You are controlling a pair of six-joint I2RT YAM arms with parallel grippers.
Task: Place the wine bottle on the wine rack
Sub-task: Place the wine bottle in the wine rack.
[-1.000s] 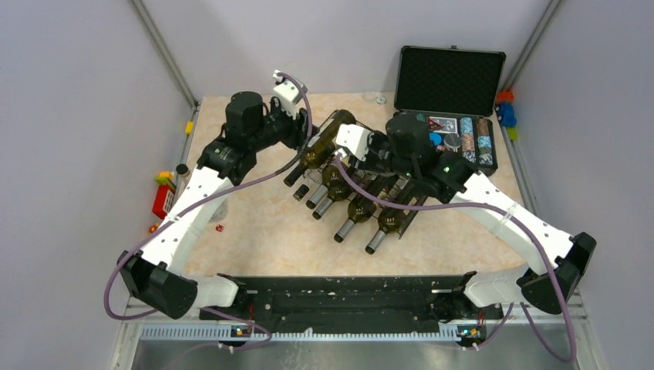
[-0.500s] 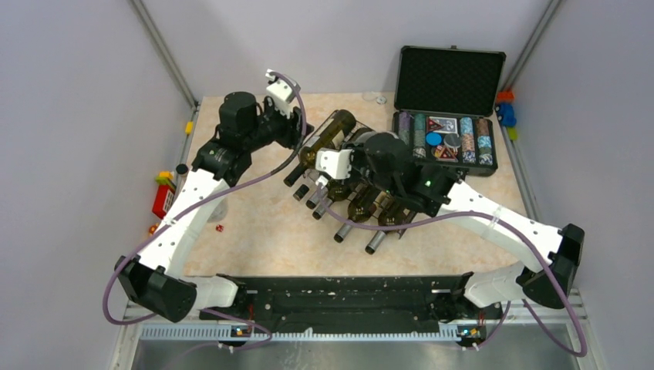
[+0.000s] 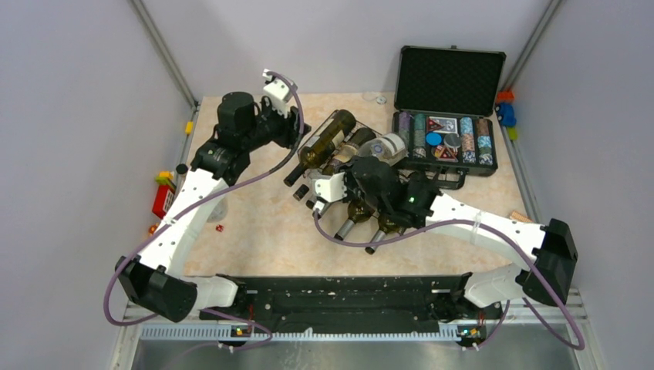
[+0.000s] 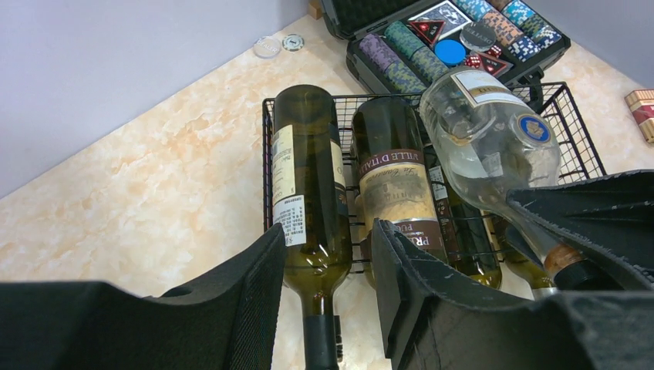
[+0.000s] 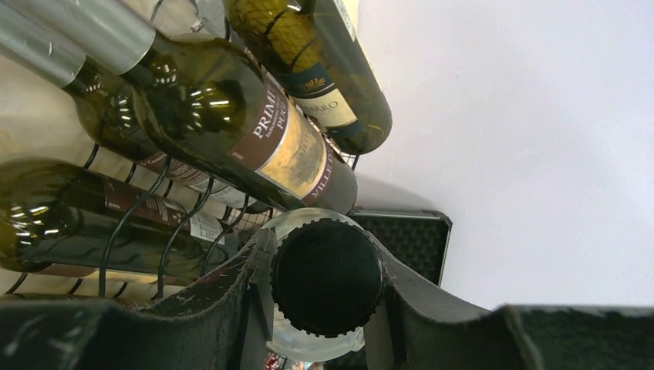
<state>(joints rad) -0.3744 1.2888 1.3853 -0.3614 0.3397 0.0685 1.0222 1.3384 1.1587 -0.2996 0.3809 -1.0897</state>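
On the left, your left end effector [image 4: 328, 239] is hovering with its fingers partly spread, gripping nothing, and the neck of a dark green glass bottle [image 4: 308, 177] is showing between them. That bottle is lying in the leftmost cradle of the black wire-mesh wine rack [image 4: 574, 127], with a brown-labelled dark bottle [image 4: 393, 185] just beside it and more dark bottles [image 3: 347, 223] filling the lower row. Next right, the clear glass wine bottle [image 4: 486, 131] is lying tilted over the upper row; whether it is seated I cannot tell. Your right end effector [image 5: 324, 262] is clamping its black-capped neck, so settling and releasing are remaining. Farthest right, the open black foam-lined case [image 3: 451, 81] is holding poker chips [image 3: 470, 139].
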